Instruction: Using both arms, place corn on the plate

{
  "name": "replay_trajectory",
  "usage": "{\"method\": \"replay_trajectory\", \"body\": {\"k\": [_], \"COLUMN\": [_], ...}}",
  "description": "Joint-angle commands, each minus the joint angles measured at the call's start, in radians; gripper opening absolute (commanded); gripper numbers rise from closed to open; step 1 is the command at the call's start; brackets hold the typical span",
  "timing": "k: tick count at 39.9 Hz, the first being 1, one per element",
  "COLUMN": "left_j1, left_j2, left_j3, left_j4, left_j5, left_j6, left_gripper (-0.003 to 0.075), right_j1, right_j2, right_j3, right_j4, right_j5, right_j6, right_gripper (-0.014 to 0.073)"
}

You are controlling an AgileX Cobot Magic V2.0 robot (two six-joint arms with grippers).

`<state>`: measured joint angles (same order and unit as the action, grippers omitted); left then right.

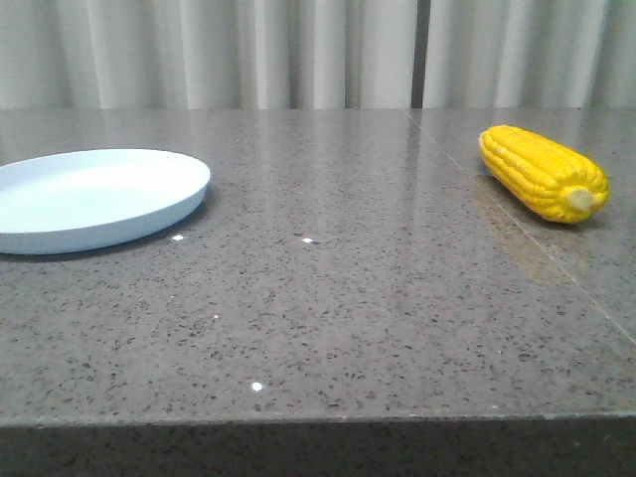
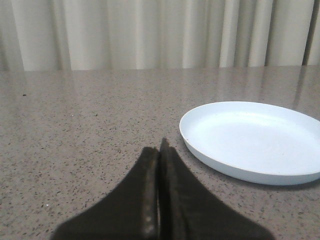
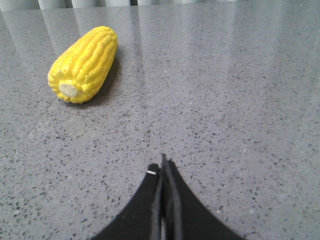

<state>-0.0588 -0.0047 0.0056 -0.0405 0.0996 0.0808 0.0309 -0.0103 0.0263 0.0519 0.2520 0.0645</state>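
Note:
The corn is a bright yellow cob lying on the table at the right, its pale stub end facing the front. It also shows in the right wrist view. The plate is pale blue, round and bare, at the left of the table; it also shows in the left wrist view. My left gripper is shut and empty, high over the table beside the plate. My right gripper is shut and empty, well short of the corn. Neither gripper shows in the front view.
The grey speckled stone table has its front edge near the bottom of the front view. A seam runs through the top past the corn. Pale curtains hang behind the table.

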Motion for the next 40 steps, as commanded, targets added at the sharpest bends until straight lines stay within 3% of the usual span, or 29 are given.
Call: {"method": "replay_trajectory", "body": {"k": [1,10,19,23,28,33,40], "left_j1": [0.000,0.000,0.000,0.000,0.000,0.000,0.000], "left_j2": [-0.020,-0.020,-0.020,-0.020,-0.020,0.004,0.146], "left_j3": [0.004,0.004,0.002,-0.017,-0.120,-0.252,-0.452], "left_j4": [0.000,0.000,0.000,0.000,0.000,0.000,0.002], "left_j5": [-0.082,-0.091,-0.204,-0.293,-0.297,-0.212,0.087], "left_j6": [-0.010,-0.010,-0.010,-0.010,-0.010,-0.010,-0.010], "left_gripper": [-0.0020,-0.0020,-0.0020,-0.0020,-0.0020,-0.0020,-0.0020], "right_j1": [-0.008,-0.008,-0.008,-0.008,-0.008,-0.008,-0.008], "right_j2": [-0.017,-0.017,-0.017,-0.017,-0.017,0.019,0.190], "right_j3": [-0.005,-0.005,-0.011,-0.060,-0.196,-0.358,-0.554], "right_j4": [0.001,0.001,0.001,0.001,0.001,0.000,0.000], "right_j5": [-0.075,-0.100,-0.198,-0.187,-0.152,-0.044,0.146], "right_j6": [-0.008,-0.008,-0.008,-0.008,-0.008,-0.008,-0.008], "right_gripper": [-0.0113,-0.0113,-0.0113,-0.0113,-0.0113,-0.0113,-0.0113]}}
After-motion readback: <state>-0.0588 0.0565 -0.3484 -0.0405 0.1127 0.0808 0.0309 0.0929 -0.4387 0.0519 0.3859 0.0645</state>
